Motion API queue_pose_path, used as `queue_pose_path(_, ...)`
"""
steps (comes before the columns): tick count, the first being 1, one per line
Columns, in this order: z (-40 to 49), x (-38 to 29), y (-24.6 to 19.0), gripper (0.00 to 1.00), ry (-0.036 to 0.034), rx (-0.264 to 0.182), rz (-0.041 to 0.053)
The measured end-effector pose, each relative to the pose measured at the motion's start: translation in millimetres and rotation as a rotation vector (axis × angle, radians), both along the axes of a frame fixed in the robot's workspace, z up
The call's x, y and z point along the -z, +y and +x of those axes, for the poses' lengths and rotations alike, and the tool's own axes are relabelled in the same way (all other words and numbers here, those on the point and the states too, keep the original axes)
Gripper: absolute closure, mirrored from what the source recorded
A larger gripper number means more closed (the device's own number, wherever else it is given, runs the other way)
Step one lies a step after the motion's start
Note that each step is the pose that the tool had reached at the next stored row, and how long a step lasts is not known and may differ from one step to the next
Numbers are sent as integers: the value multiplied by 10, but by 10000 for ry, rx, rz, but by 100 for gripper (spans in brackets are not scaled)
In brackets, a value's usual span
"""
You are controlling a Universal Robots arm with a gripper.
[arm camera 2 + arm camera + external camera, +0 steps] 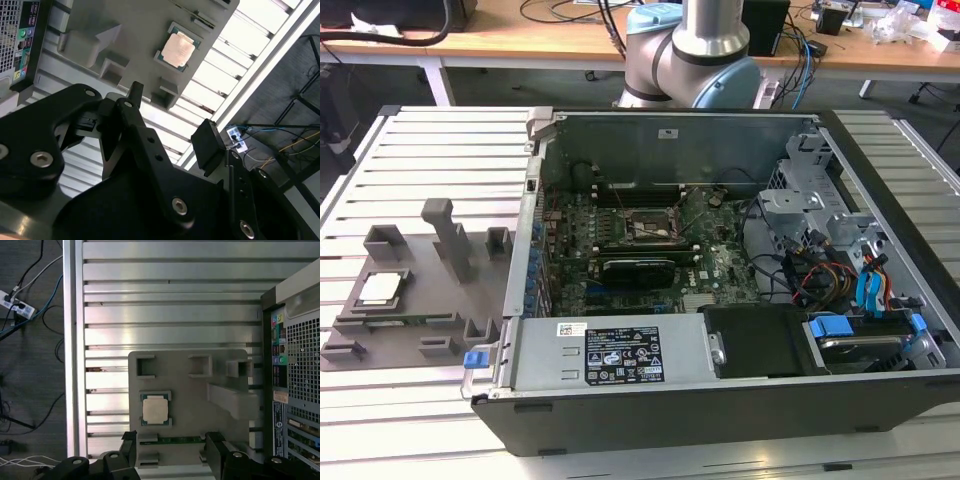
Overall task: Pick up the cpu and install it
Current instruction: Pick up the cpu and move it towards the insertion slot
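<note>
Black and jointed, the end effector [172,120] sits closest in both wrist views, its jaws spread wide with nothing between them, hanging high above the flat grey plastic fixture plate [195,390]. The cpu [155,409], a small square chip with a pale silvery metal top and a thin dark rim, lies flat in its recess on that plate, apart from the fingertips [135,92] and untouched. Raised grey blocks stand around it on the plate, and a thin green strip lies in a slot just beside it on the exterior view's near side. The plate rests on a slatted aluminium tabletop [440,150]. Just beside the plate, toward the exterior view's right, stands the open black desktop computer case [720,410], with the green motherboard [720,268] and its black-and-metal square socket frame [650,230] well apart from the plate. By my judgement the task is at its start: no grasp has been made, and lifting, carrying and seating the chip all remain.
</note>
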State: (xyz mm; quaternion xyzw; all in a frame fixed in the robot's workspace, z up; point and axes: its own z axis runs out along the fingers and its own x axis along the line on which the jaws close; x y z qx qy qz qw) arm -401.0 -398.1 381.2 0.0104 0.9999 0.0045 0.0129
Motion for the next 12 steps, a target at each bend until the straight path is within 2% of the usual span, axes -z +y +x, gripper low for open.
queue_pose_path(8, 0, 85, 0, 34, 0, 0, 0)
queue_pose_path(12, 0, 105, 0, 34, -1, 0, 1)
